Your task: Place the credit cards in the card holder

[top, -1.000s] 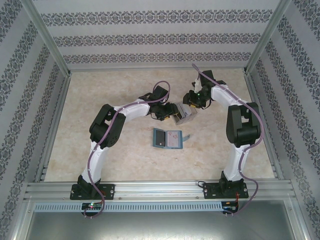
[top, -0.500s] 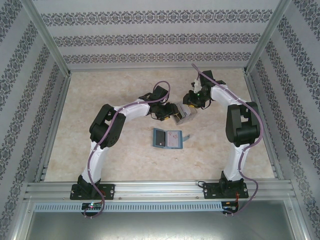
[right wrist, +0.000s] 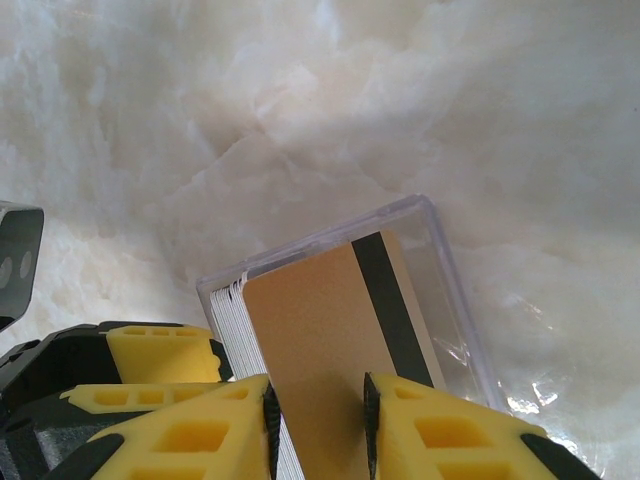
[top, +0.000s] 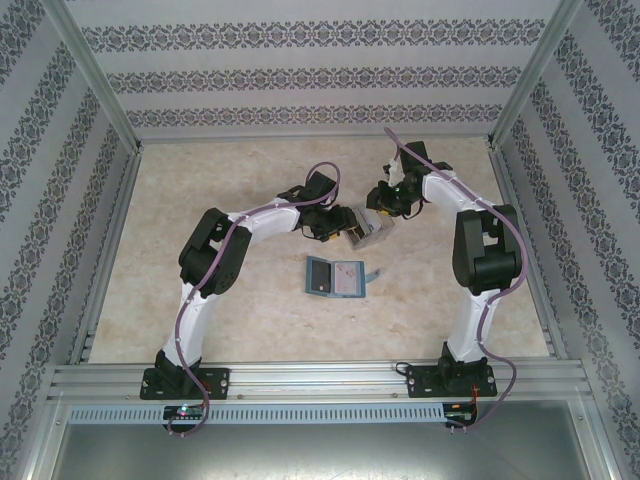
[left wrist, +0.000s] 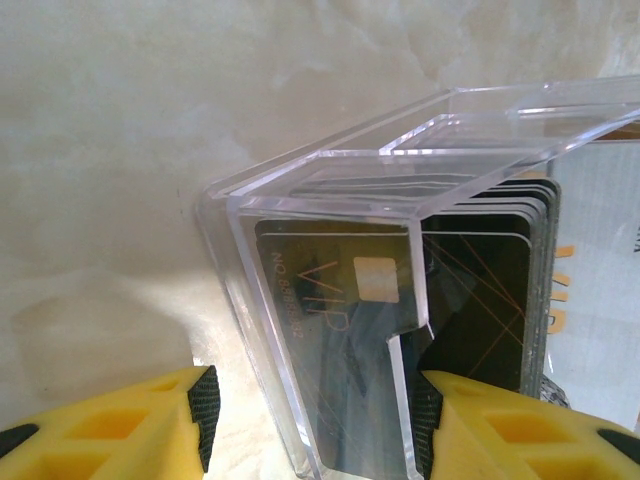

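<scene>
**A:** Hardly anything has moved since a second ago. From above, both arms stand where they stood, and the card holder [top: 335, 276] lies on the same patch of table [top: 200, 180].

**B:** Start on the left, then. What is the left gripper [left wrist: 315, 410] doing?

**A:** It is clamped across a clear case [left wrist: 330, 180], with the jaws about half wide and a yellow finger on each side of it. The overhead view shows that gripper [top: 338, 228] at mid-table, and the case [top: 368, 232] sits just beyond its tip, tilted.

**B:** And the credit cards [left wrist: 500, 290]?

**A:** They are stacked on edge inside the case. A dark card [left wrist: 340, 330] marked VIP, with a pale chip, faces the left wrist camera. More dark edges are packed behind it, and a whitish one is at the far right.

**B:** What about the right side?

**A:** The right gripper [right wrist: 318, 425] has its jaws drawn narrow, still open over a tan card [right wrist: 330, 310] with a dark stripe along one side. That card stands at the front of the stack, its far end still inside the clear case [right wrist: 450, 280]. The whitish edges of the other cards are just to its left. From above, this gripper [top: 378, 212] meets the case from the other side, opposite the left one.

**B:** Where is the card holder in relation to all this?

**A:** It lies open and flat on the table, nearer the arm bases than the case and apart from both grippers. Its dark half is to the left and the paler lining to the right.
</scene>
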Robot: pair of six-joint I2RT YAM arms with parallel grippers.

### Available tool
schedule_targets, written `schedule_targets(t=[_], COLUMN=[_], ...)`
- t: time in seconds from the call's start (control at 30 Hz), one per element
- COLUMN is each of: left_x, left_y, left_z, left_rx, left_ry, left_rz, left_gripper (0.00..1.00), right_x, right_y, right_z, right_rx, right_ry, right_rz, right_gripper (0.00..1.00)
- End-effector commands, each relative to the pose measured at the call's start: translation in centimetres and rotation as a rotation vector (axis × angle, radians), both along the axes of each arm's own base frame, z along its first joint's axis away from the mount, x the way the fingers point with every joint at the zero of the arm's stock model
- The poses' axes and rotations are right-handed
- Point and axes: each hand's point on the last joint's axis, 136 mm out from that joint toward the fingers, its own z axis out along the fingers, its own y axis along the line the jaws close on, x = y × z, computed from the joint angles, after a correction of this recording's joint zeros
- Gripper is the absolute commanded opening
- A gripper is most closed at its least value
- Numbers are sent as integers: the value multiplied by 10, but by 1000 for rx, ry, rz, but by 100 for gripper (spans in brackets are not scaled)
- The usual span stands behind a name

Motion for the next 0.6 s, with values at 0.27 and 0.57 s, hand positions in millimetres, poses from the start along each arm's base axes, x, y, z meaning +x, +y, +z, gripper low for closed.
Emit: schedule_targets(t=[0.27, 0.57], left_x=[0, 0], left_y=[1, 0], left_z=[0, 1], left_rx=[-9, -11], left_ry=[8, 8], left_rz=[10, 12], left_gripper=[56, 56], right_x=[-9, -9], right_y=[11, 10], right_z=[15, 17], right_rx=[63, 79], right_ry=[3, 4], right_rz=[12, 6], right_gripper=[30, 26])
